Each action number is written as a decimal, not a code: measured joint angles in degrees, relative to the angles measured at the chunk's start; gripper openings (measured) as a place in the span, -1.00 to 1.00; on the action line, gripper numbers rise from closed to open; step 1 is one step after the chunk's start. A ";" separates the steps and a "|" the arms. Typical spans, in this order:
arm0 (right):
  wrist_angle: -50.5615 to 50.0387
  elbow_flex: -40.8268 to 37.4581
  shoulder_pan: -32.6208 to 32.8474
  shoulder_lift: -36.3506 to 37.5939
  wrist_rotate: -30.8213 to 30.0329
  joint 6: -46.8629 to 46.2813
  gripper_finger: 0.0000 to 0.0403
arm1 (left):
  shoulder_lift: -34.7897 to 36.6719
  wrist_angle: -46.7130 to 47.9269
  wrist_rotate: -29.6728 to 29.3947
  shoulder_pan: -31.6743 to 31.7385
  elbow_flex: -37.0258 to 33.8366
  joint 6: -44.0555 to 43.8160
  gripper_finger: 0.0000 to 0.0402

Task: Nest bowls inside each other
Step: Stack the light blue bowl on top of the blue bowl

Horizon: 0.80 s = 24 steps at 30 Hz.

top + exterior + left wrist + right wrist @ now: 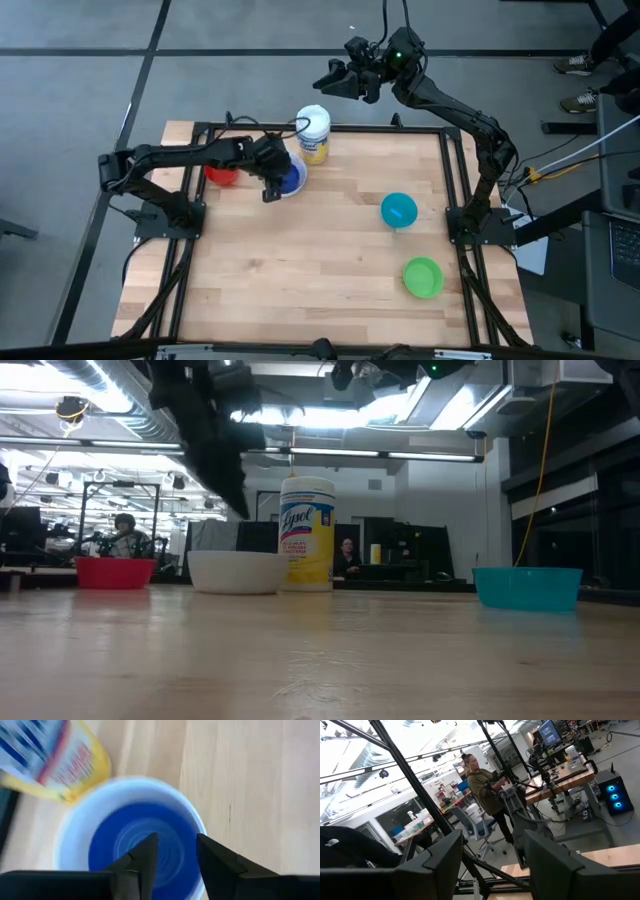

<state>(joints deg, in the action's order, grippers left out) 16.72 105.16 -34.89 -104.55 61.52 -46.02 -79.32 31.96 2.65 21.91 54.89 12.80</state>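
The left claw (272, 188) hovers with fingers apart above the dark blue bowl (142, 850), nested in the white bowl (236, 572) beside the jar (314, 134). The right claw (335, 82), fingers apart, waits beyond the worktop's (320, 270) far edge.

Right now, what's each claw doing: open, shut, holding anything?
Left claw: open, empty, over the dark blue bowl nested in the white bowl.
Right claw: open, empty, raised behind the table.
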 joint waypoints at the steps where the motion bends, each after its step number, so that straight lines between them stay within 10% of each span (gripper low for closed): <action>1: 0.21 0.00 0.00 0.01 0.24 0.00 0.06 | 0.30 0.47 -0.06 0.09 1.07 0.00 -0.30; 11: 0.64 2.01 1.36 3.32 3.46 -0.53 0.06 | 6.05 -3.63 7.34 0.87 13.11 -11.38 -0.23; 24: -25.90 2.12 18.13 13.21 10.87 6.98 0.06 | 17.80 -47.30 21.00 -3.31 14.08 -42.79 -0.24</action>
<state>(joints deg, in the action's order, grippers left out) -9.18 107.28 -16.76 -91.34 72.39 -39.04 -61.52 -15.34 23.66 18.61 68.97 -30.00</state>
